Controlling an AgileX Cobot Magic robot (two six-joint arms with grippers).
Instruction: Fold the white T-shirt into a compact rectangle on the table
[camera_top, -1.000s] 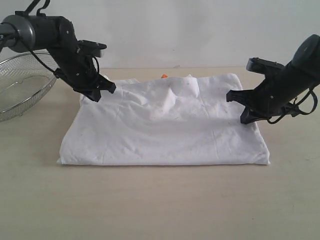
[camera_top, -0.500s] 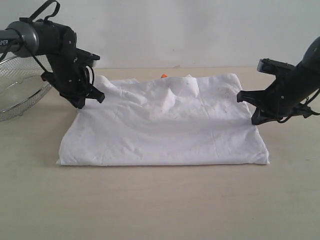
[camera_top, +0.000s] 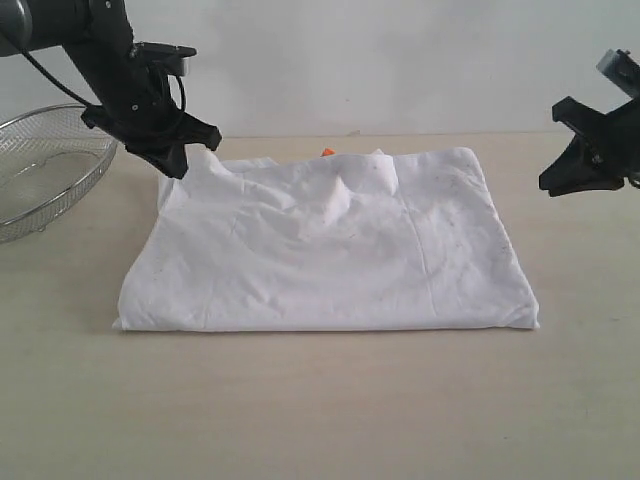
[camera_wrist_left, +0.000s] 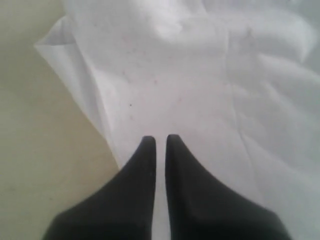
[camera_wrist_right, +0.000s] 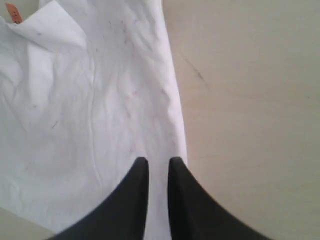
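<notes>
The wide, matte, pale beige wood-grain bench (camera_top: 320, 410) carries two things. A soft white short-sleeved cotton T-shirt (camera_top: 330, 260) lies across its middle as a rough, rumpled rectangle, with a raised peak of cloth near the far edge and a small orange tag (camera_top: 328, 152) just showing there. A round wire-mesh metal basket (camera_top: 40, 175) sits at the left edge, apart from the T-shirt.

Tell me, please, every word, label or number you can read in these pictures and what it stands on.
No text can be read anywhere.
Orange neck tag on the white T-shirt: too small and blurred to read.
Faint reddish specks in the shirt's fabric: not legible as letters.
</notes>
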